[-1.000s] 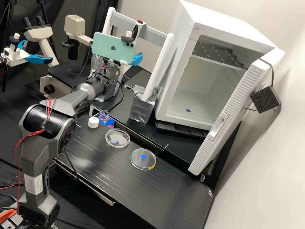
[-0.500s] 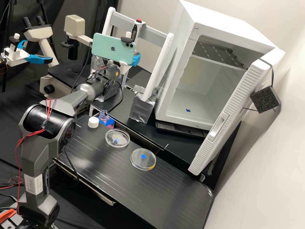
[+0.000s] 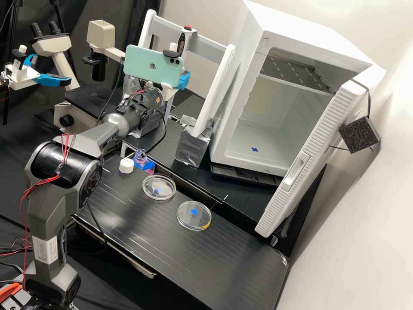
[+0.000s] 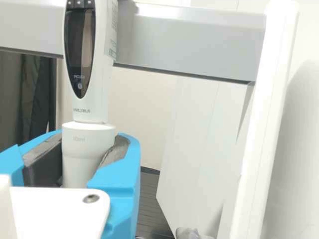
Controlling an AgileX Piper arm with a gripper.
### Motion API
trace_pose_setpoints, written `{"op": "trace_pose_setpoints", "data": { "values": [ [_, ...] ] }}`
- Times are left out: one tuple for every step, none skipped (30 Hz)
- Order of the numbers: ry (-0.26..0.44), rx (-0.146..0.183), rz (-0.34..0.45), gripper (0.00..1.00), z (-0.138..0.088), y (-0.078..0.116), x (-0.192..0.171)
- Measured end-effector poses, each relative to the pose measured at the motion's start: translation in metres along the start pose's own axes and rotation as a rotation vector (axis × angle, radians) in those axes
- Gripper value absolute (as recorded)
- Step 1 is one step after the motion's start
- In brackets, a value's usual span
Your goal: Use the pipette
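By the grey crossbar [image 3: 211, 46], the hand [image 3: 184, 80], clamped round the pipette [image 4: 87, 107], has shifted slightly with it.

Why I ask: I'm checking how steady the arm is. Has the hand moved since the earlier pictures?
Yes, slightly, towards the high view's left: the hand's blue finger now sits a little farther from the rack's white right-hand post.

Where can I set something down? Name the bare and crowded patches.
The black bench top is bare from the yellow-marked dish to the end by the open white door, and between both dishes and the edge nearest the arm. Crowded: where the white cap, clear bottle and other dish cluster.
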Motion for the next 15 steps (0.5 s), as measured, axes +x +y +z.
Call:
{"op": "trace_pose_setpoints", "data": {
  "values": [
    [0.000, -0.001, -0.001, 0.00, -0.0008, 0.0003, -0.0006],
    [-0.002, -0.002, -0.006, 0.00, -0.0010, -0.0006, -0.0006],
    [-0.001, -0.005, -0.003, 0.00, -0.0016, 0.0002, -0.0012],
    [-0.002, -0.006, -0.003, 0.00, -0.0020, 0.0009, -0.0018],
    [-0.002, -0.011, -0.005, 0.00, -0.0022, 0.0011, -0.0021],
    [-0.003, -0.012, -0.003, 0.00, -0.0027, 0.0019, -0.0027],
    [-0.004, -0.010, -0.003, 0.00, -0.0025, 0.0019, -0.0027],
    [-0.005, -0.011, -0.002, 0.00, -0.0024, 0.0020, -0.0027],
    [-0.006, -0.015, -0.002, 0.00, -0.0024, 0.0020, -0.0027],
    [-0.007, -0.019, -0.001, 0.00, -0.0023, 0.0020, -0.0027],
    [-0.008, -0.022, -0.001, 0.00, -0.0022, 0.0021, -0.0028],
    [-0.010, -0.019, 0.000, 0.00, -0.0020, 0.0022, -0.0028],
    [-0.012, -0.015, -0.003, 0.00, -0.0021, 0.0023, -0.0027],
    [-0.013, -0.012, -0.005, 0.00, -0.0025, 0.0026, -0.0026],
    [-0.014, -0.006, -0.007, 0.00, -0.0036, 0.0038, -0.0023]
  ]
}}
